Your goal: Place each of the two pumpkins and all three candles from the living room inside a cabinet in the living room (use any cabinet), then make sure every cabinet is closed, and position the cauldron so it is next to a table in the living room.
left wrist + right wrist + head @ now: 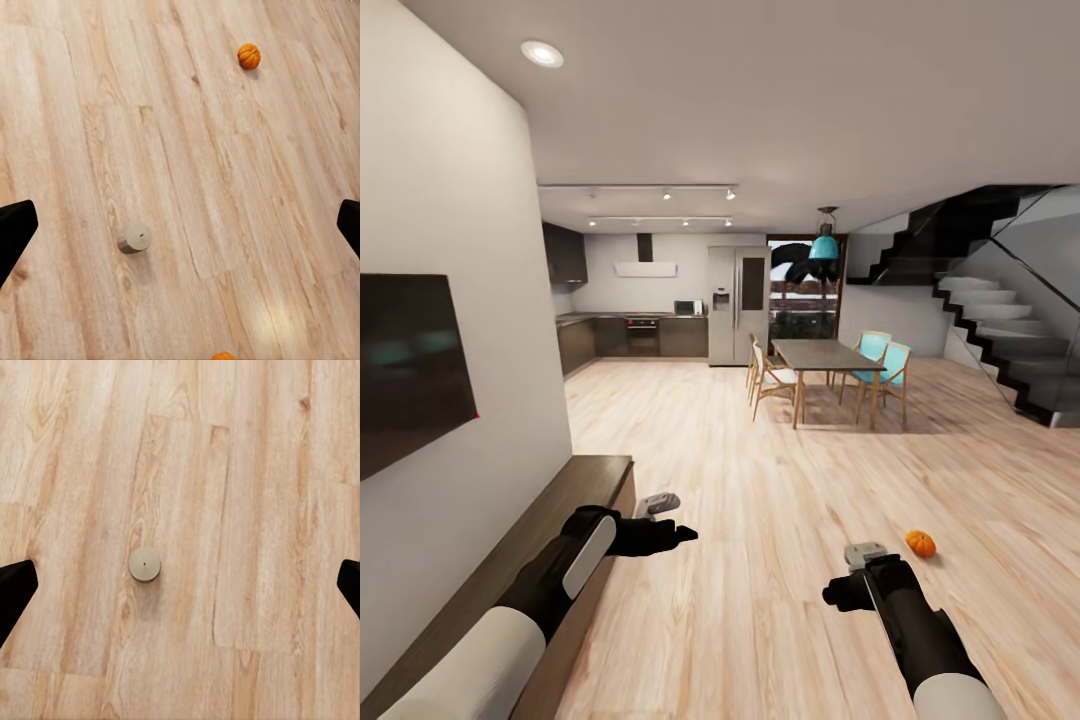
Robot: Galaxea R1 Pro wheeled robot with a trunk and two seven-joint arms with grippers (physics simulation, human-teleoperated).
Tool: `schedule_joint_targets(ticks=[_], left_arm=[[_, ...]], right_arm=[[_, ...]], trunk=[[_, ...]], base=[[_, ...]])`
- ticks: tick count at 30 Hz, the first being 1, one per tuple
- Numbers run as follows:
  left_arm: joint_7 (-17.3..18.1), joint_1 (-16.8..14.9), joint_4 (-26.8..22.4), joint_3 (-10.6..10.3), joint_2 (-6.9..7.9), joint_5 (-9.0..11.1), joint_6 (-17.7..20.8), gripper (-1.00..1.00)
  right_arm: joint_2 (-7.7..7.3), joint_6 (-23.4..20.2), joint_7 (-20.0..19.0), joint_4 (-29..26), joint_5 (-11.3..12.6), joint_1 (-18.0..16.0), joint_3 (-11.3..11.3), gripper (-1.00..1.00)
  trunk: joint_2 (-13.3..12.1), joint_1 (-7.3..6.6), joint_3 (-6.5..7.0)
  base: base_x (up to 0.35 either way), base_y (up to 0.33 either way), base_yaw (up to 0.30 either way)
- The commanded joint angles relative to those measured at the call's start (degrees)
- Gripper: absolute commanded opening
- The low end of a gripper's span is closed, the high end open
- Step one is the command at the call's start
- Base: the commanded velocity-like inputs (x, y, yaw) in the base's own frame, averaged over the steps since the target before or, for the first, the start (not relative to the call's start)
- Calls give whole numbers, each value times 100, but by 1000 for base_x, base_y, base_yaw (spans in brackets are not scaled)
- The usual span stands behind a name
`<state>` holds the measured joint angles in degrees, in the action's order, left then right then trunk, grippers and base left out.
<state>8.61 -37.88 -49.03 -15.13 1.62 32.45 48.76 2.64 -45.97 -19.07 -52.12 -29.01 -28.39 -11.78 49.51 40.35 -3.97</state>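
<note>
Largest first: wood floor [780, 480] across an open room, with a long, low dark-brown cabinet [575, 490] against the wall beside and under the left claw [685, 535]. Fronts appear shut, though little of them in view. Dining table [825, 352] with chairs well beyond both claws, kitchen behind it.

Left claw: hanging over the floor just off the cabinet edge. In the left wrist view, black fingertips [15, 232] at opposite borders, spread wide, nothing between them. Right claw [838, 595]: likewise over bare floor, fingertips [15, 592] far apart in the right wrist view, nothing held.

Pumpkin [920, 543] on the floor just beyond and outward of the right claw, well apart from the left claw and the cabinet. Right arm clearly nearer to it.

Candle [144, 564]: short pale cylinder, upright on the floor, long axis vertical, wick end facing up into the right wrist camera. Lying straight below the right claw, slightly off the midline between the fingertips. Probably the same candle [135, 237] seen slanted from the left wrist, further from that claw.

Count: one cabinet, one candle certain, two pumpkins in the left wrist view, one whole [249, 55] and an orange sliver [223, 355] at the picture edge. No cauldron.

Judgement: straight descent of the right claw onto the candle most direct.
</note>
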Motion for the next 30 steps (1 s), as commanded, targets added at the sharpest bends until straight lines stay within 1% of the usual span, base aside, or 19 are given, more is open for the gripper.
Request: schedule_joint_targets(ticks=[1,12,20,25,30], left_arm=[[0,3,4,0,2,4,-1,100],[-4,9,50,1,-4,-1,-6,100],[-8,9,51,1,-4,0,-7,100],[-1,9,43,1,-4,0,-7,100],[-4,9,47,1,-4,-1,-7,100]], right_arm=[[0,0,0,0,0,0,0,100],[4,0,2,0,0,0,0,100],[6,0,8,10,0,0,0,100],[0,0,14,183,0,0,3,100],[-1,4,24,236,0,0,1,100]], trunk=[[0,0,0],[0,0,-7],[0,0,-72],[0,0,-117],[0,0,-162]], base=[[79,0,0],[15,0,0],[0,0,0],[0,0,0],[0,0,0]])
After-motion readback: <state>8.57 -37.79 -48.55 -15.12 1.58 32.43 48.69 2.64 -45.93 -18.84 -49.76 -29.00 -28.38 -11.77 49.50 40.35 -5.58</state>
